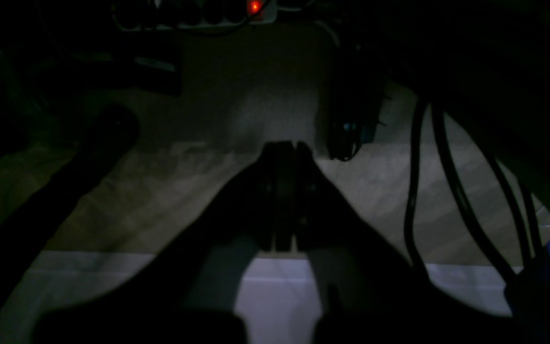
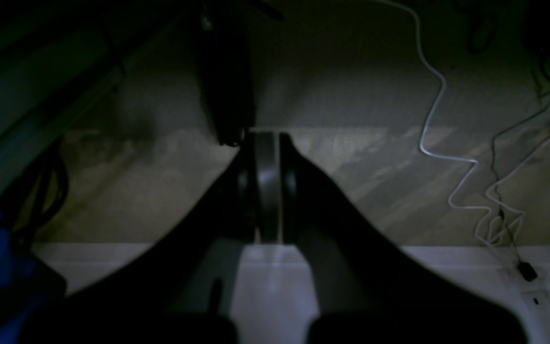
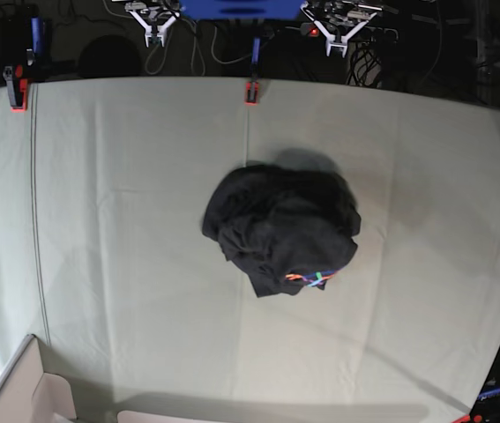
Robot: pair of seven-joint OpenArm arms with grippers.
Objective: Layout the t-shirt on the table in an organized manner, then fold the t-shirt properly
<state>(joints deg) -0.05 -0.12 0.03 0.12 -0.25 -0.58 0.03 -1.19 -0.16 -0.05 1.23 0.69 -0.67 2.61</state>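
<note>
The crumpled black t-shirt [image 3: 280, 233] lay mid-surface [image 3: 126, 220], well apart from the left hand [image 3: 336, 46] and right hand [image 3: 154, 37], both pressed together, empty.

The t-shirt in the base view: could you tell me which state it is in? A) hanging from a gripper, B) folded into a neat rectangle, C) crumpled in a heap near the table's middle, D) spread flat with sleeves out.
C: the t-shirt lies bunched in a dark heap on the table, with no gripper touching it.
</note>
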